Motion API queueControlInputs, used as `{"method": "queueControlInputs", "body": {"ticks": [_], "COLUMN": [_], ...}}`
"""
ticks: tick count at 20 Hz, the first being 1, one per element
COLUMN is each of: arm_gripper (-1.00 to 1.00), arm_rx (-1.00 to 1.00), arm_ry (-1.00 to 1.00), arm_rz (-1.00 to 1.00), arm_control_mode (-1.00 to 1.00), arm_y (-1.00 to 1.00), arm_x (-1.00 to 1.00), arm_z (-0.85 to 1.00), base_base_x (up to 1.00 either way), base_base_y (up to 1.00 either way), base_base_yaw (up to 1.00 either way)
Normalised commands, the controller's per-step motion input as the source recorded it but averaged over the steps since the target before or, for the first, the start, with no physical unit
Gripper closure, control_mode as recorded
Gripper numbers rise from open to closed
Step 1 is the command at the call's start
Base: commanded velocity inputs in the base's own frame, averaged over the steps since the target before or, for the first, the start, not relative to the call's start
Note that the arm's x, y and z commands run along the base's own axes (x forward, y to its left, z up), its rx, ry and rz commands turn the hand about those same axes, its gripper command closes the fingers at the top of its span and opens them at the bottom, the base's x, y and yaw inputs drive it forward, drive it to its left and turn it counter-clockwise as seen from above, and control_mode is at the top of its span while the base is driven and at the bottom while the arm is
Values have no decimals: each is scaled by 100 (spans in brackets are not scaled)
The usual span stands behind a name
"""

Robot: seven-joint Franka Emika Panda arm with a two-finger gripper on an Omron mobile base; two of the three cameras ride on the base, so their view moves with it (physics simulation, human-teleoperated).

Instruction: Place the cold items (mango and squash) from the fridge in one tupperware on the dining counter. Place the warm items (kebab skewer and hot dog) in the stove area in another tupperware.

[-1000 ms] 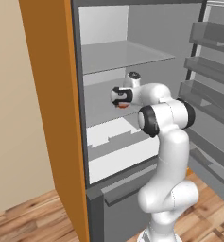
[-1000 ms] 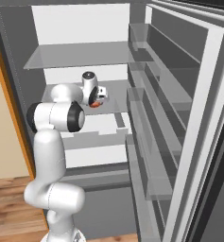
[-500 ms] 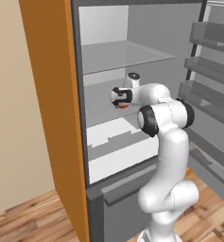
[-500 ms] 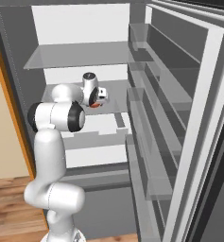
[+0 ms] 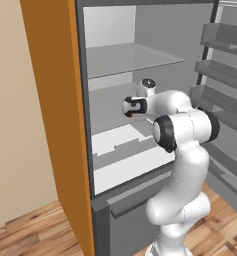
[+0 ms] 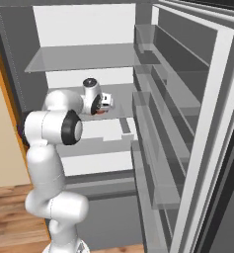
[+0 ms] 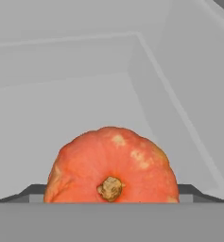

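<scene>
the orange side panel of the fridge (image 5: 55,100) stands well off to the left of the claw (image 5: 132,106), which has its arm reaching in over the middle shelf (image 5: 112,112). in the left base view the claw is a dark block at the end of the white arm, with a sliver of orange-red just under its tip; that is the squash (image 5: 135,114), lying on the middle shelf right at the claw. above the claw is the upper shelf (image 5: 125,57), bare where it can be seen. below the claw is the white drawer (image 5: 125,150) with its stepped lid, and further down the grey lower front of the fridge.

in the right base view the claw (image 6: 104,103) points down toward the shelf, the same orange-red bit of squash (image 6: 99,111) tucked just under it. to the right of the claw the open fridge door (image 6: 187,123) carries a row of clear door bins (image 6: 153,118), one above the other, near the claw but apart from it.

in the hand view the squash (image 7: 111,168) sits dead ahead of the claw, close up, a rounded ribbed orange body with pale flecks and a tan stem stub facing the camera. grey shelf floor runs behind it to the back wall, and the fridge's side wall slants off to the right. the finger tips are not clear to see here, so from the pictures i cannot tell how wide the claw stands, nor whether it touches the squash.
</scene>
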Motion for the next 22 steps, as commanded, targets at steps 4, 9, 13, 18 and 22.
{"method": "queueControlInputs", "body": {"ticks": [4, 9, 13, 18, 22], "arm_gripper": [100, 100, 100, 100, 100], "arm_rx": [0, 2, 4, 4, 0], "arm_ry": [-16, -1, 21, 32, 20], "arm_rz": [-11, -8, -8, -6, -4], "arm_control_mode": [-100, -100, -100, -100, -100], "arm_y": [-11, -2, 0, 0, 2], "arm_x": [-99, -100, -100, -100, -100], "arm_z": [36, 86, 85, 41, 0], "base_base_x": [0, 0, 0, 0, 0], "base_base_y": [0, 0, 0, 0, 0], "base_base_yaw": [0, 0, 0, 0, 0]}}
